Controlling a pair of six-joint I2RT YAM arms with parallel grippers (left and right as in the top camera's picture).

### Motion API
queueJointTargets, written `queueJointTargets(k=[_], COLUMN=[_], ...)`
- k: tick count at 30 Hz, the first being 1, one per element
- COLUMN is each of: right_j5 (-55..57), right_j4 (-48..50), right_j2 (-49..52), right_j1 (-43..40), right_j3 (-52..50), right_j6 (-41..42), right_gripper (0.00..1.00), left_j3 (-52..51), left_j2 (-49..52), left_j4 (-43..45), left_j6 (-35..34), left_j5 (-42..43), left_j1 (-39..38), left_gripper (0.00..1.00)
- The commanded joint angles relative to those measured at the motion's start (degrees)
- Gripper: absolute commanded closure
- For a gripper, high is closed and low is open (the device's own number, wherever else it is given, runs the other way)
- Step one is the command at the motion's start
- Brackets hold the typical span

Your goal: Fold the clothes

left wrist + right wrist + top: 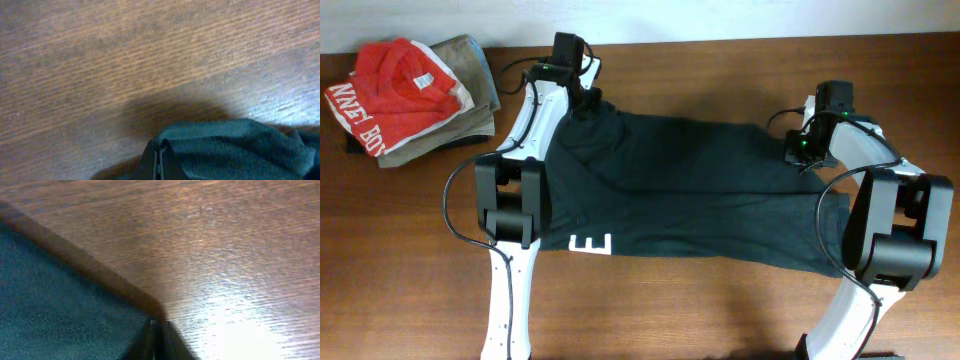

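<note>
The dark green-black T-shirt (690,190) lies spread on the wooden table (720,310) between my two arms. It is mostly flat, with long wrinkles across the middle, and its white letters (591,243) show partly at the near edge. The left gripper (582,100) is at the far left corner of the cloth. In the left wrist view its jaws are pressed together with fabric bunched around them, so I judge it is pinching the shirt. The right gripper (802,150) is at the far right edge. In its wrist view the tips meet exactly at a corner of the fabric, closed on it as far as I can see. The red shirt (390,90) and the khaki garment (470,55) are piled well apart, at the far left of the table.

I expect the cloth to be light, soft and limp. It will sag and drag between the two holds and keep no shape. I think the good places to hold are corners and hems on the same edge, with enough fabric in each pinch that it does not slip out.
</note>
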Motion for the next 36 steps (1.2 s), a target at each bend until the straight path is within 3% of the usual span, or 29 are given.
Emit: queueJointTargets(k=[1,9,14,19,25,30,36], right_j5=[2.6,5.5,5.9,5.8,5.8,5.6,4.5], right_j4=[-1.1,-9.3,-14.3,-21.1,-30.4,-39.0,-43.7], right_j2=[0.4,-1.6,-4.3,-9.4,-14.2,-14.7,-14.7], right_j1=[0.3,0.2,0.3,0.3,0.3,0.3,0.3], right_j3=[1.6,7.2,8.6,8.6,8.6,8.5,7.8], right_j6=[1.5,10.1,10.6,12.5,13.2,14.4,14.4], right_gripper=[0.96,0.96,0.96,0.96,0.96,0.96,0.96], left_j3=[0.3,0.3,0.3,0.2,0.1,-2.4,-14.7], left_j2=[-0.2,-10.3,-16.4,-17.8,-17.8,-17.8,-17.8], left_j4=[-3.5,-12.4,-19.1,-31.9,-40.8,-42.6,-39.7], left_j6=[0.7,-1.7,-2.1,-2.1,-6.3,-6.7,-6.7], left_j5=[-0.4,-0.4,-0.4,-0.6,-6.0,-5.2,-1.8], left_j1=[0.4,0.8,1.2,1.5,3.5,7.2,8.0], left_gripper=[1.0,1.0,1.0,1.0,1.0,1.0,1.0])
